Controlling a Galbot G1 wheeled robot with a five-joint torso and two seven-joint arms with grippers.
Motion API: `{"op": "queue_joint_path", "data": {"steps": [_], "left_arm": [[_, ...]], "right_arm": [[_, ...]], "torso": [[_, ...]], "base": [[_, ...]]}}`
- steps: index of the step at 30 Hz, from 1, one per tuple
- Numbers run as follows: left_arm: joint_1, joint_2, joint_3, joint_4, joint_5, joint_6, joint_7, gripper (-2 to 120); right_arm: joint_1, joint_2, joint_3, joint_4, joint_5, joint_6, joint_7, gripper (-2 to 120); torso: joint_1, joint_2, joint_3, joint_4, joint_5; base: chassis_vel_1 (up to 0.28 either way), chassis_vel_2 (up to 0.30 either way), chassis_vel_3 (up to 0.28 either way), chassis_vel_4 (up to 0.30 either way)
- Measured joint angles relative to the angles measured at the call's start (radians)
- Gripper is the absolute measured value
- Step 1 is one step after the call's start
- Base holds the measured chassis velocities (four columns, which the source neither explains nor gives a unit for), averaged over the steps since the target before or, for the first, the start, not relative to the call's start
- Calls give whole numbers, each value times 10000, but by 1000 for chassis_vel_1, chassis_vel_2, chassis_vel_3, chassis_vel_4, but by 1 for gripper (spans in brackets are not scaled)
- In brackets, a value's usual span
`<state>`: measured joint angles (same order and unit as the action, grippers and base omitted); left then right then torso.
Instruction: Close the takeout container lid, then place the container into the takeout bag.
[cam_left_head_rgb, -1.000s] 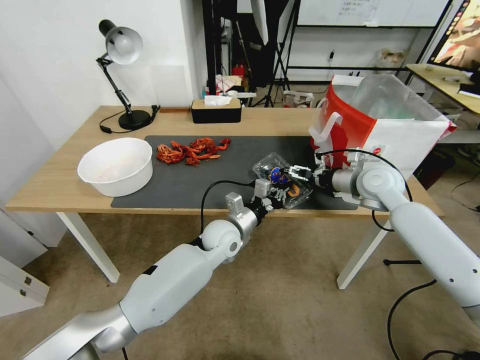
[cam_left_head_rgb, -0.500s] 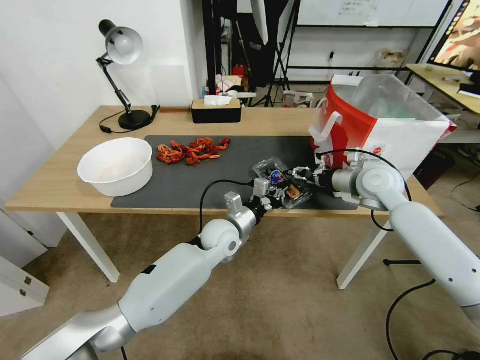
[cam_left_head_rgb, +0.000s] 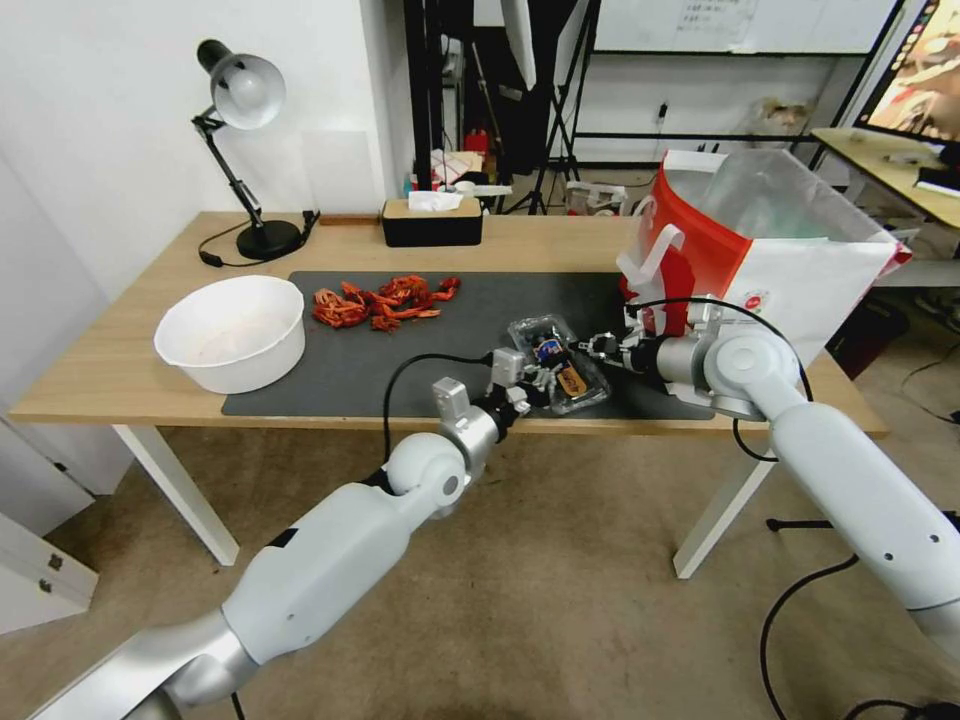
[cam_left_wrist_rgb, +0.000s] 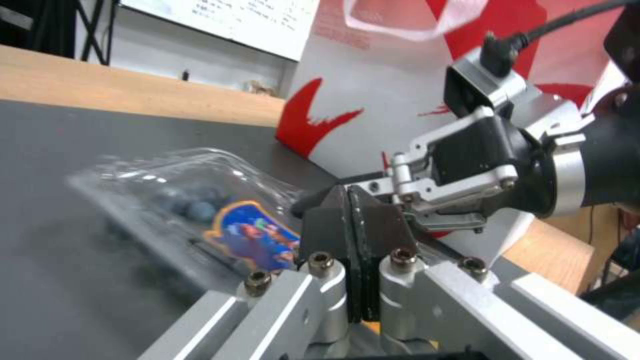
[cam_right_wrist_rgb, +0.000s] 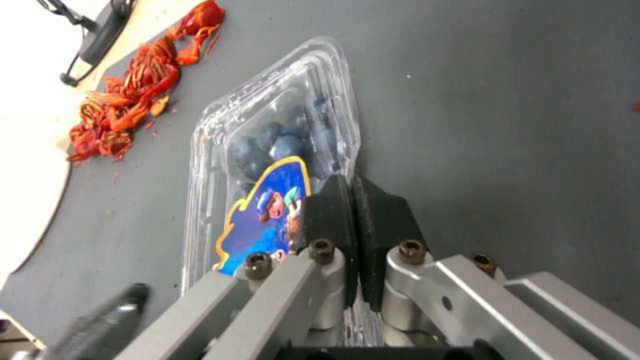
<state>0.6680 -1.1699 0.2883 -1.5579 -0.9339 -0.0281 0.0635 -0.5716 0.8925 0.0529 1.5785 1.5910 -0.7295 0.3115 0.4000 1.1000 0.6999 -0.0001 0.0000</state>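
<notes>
- Lid (cam_left_head_rgb: 545, 340): folded down since a second ago, now flat over the blueberries; closing judged done or nearly so.
- Takeout container (cam_right_wrist_rgb: 267, 165): on the dark mat (cam_left_head_rgb: 400, 350), near the tabletop's front edge.
- Left gripper (cam_left_head_rgb: 527, 378): fingers pressed together at the container's near rim.
- Right gripper (cam_left_head_rgb: 592, 347): fingers together at its far edge.
- Takeout bag (cam_left_head_rgb: 770, 250): upright at the right end, awaiting container.

The container (cam_left_head_rgb: 556, 362) is thin clear plastic, glossy, its lid (cam_right_wrist_rgb: 267, 150) bearing a shiny printed sticker (cam_right_wrist_rgb: 263, 220). It lies on a matt dark grey mat (cam_left_head_rgb: 400, 340) over a smooth pale wood table (cam_left_head_rgb: 120, 360). The bag (cam_left_head_rgb: 770, 250) looks like coated paper, with a cloudy plastic liner (cam_left_head_rgb: 770, 195).
</notes>
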Motion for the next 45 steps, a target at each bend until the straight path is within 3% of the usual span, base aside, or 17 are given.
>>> {"op": "queue_joint_path", "data": {"steps": [9,15,20,22,23,30,35,42,45], "left_arm": [[635,710,-721,-642,214,-119,58,0],[1773,1666,-1756,-1495,733,-340,247,2],[2582,2051,-2434,-1887,963,-448,254,17],[3565,2404,-3266,-2328,1483,-677,66,30],[3565,2404,-3266,-2328,1483,-677,66,30],[5566,2704,-4429,-3076,2625,-1002,-1104,59],[6194,2646,-4872,-3326,2981,-1047,-1478,74],[6908,2453,-5588,-3516,3168,-1142,-1907,99],[7080,2407,-5742,-3516,3167,-1229,-1905,99]], "right_arm": [[27,123,23,26,64,0,19,0],[22,260,53,126,97,38,22,0],[51,412,66,136,104,103,-13,0],[150,575,68,124,140,179,-72,0],[150,575,68,124,140,179,-72,0],[244,867,97,122,208,395,-430,0],[279,998,148,190,206,715,-809,0],[600,1070,611,903,266,2127,-1399,0],[839,968,856,1265,365,2575,-1329,0]], "torso": [[1,0,1,2,-2],[1,0,1,2,-3],[0,0,2,2,-3],[0,0,1,1,-4],[0,0,1,1,-4],[0,0,1,3,-2],[-1,0,1,1,-1],[0,-2,1,0,0],[-1,-1,0,1,-2]], "base": [[0,0,0,0],[0,0,0,0],[0,0,0,0],[0,0,0,0],[0,0,0,0],[0,0,0,0],[0,0,0,0],[0,0,0,0],[0,0,0,0]]}}
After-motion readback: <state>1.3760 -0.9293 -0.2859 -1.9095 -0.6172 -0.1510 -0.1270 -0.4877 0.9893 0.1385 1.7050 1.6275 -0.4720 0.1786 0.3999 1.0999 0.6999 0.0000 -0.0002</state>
